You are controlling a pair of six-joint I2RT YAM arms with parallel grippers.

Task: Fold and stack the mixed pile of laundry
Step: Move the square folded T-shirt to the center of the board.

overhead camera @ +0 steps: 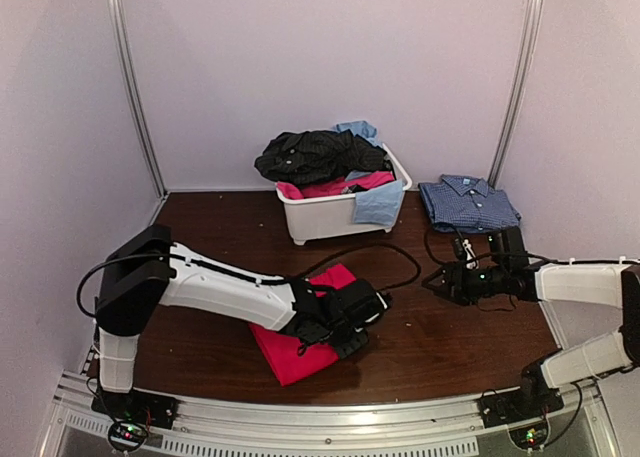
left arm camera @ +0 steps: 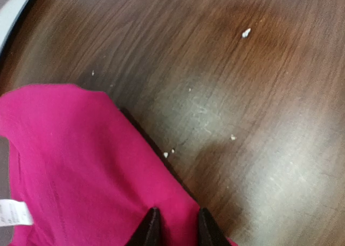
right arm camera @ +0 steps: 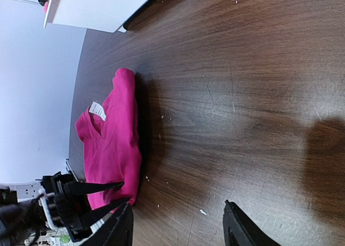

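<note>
A white tub [overhead camera: 330, 219] is being shown at the back of the worktop [overhead camera: 440, 327]. A black garment [overhead camera: 315, 157] and a pink-red garment [overhead camera: 335, 187] are being held in it, and a light blue cloth [overhead camera: 378, 205] is hanging over its rim. A folded blue checked shirt [overhead camera: 468, 203] is lying near it on the right. Nearer the front, a bright pink garment [left arm camera: 81, 165] is lying on the worktop. The left claw [left arm camera: 177, 224] is being held at the garment's edge, its fingers narrow with cloth between them. Whether the cloth is gripped cannot be told. The right claw [right arm camera: 178, 205] is being held wide over bare wood, well apart from that garment.
</note>
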